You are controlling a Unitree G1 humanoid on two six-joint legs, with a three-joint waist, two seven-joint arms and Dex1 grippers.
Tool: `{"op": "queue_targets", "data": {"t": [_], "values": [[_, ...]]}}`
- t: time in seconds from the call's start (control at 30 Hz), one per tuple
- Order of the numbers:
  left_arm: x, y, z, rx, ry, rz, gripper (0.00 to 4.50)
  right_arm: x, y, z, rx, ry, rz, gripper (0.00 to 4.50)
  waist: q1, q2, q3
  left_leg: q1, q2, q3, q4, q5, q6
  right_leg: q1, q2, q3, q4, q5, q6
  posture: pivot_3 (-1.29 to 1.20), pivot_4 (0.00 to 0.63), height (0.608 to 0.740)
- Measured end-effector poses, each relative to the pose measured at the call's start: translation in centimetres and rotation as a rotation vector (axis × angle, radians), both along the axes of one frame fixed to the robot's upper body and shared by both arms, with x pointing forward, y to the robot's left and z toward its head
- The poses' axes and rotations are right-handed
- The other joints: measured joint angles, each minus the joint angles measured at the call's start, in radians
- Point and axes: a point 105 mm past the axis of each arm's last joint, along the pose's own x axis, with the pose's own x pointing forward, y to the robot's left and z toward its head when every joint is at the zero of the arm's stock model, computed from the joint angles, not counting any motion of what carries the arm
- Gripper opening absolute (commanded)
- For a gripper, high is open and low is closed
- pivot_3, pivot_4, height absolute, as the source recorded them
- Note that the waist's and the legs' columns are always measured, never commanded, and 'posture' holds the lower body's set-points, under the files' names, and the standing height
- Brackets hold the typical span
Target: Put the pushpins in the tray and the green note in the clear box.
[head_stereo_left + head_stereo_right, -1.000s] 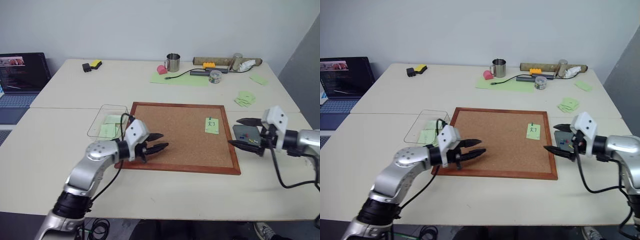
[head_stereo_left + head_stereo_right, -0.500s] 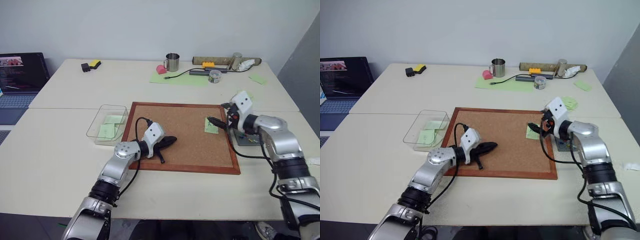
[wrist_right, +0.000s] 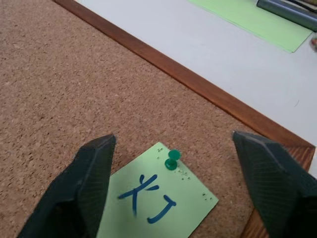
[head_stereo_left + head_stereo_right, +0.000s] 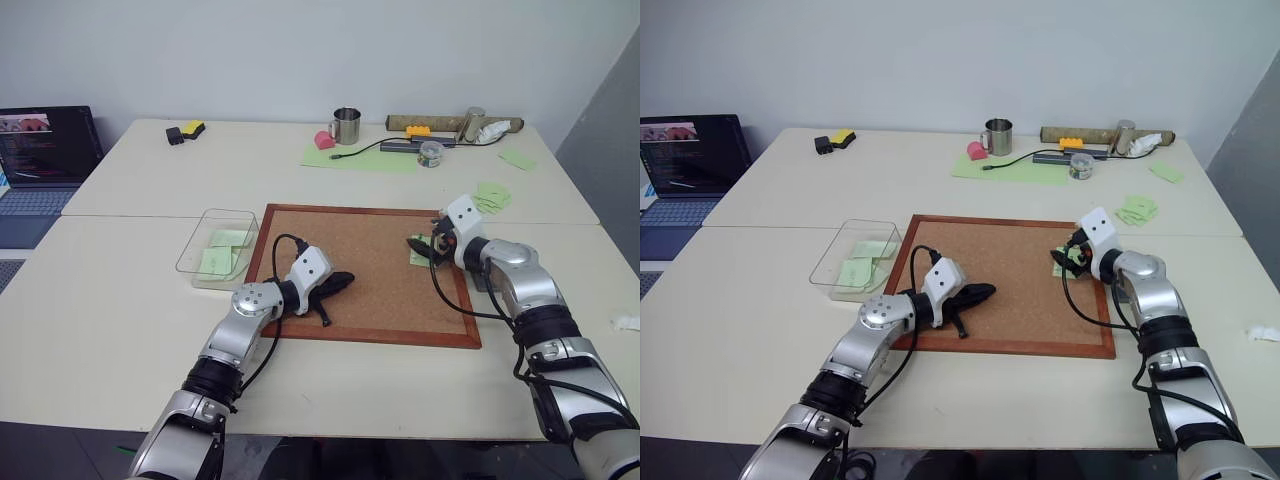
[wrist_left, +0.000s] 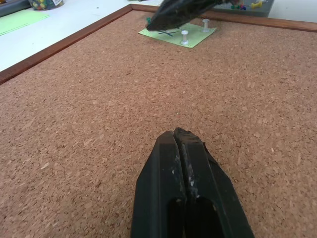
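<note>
The green note, with dark handwritten marks, lies on the corkboard near its right edge. A green pushpin stands at the note's top corner, and two white pushpins stand on it too. My right gripper is open just above the note, one finger on each side of the green pin. My left gripper is shut on nothing and rests on the cork at the board's left part. The grey tray holds coloured pins beyond the board's right frame. The clear box stands left of the board.
The clear box holds blank pale-green notes. At the back of the table are a metal mug, a large green sheet with a cable and loose green notes. A laptop is open at far left.
My right gripper has swung from beside the tray over to the note. My left gripper dropped onto the cork and shut, and has stayed still since.
</note>
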Motion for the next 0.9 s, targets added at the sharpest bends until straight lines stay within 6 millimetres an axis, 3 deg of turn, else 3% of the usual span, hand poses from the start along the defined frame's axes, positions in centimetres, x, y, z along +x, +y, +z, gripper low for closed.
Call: {"op": "queue_targets", "data": {"t": [0.2,0.47,0.9], "values": [[-0.2,0.1,0.0,-0.002,-0.003,0.008,0.00,0.0,0.3,-1.2,0.016,0.034,-0.003,1.82,-0.002,0.000,0.000,0.000,0.000,0.000,0.000,0.000,0.000,0.000,0.000,0.000,0.000,0.000,0.000,0.00,0.150,0.740],[-0.2,0.2,0.0,0.000,0.001,0.017,0.00,0.5,0.5,-0.5,0.020,0.021,-0.011,0.11,-0.004,0.000,0.000,0.000,0.000,0.000,0.000,0.000,0.000,0.000,0.000,0.000,0.001,0.000,0.000,0.00,0.150,0.740],[-0.1,0.3,-0.2,0.009,0.001,0.037,0.00,0.4,0.4,-0.4,0.035,0.026,-0.013,0.03,-0.004,0.000,0.000,0.000,0.000,0.000,0.000,0.000,0.000,0.000,0.000,0.000,0.001,0.000,0.000,0.00,0.150,0.740]]}}
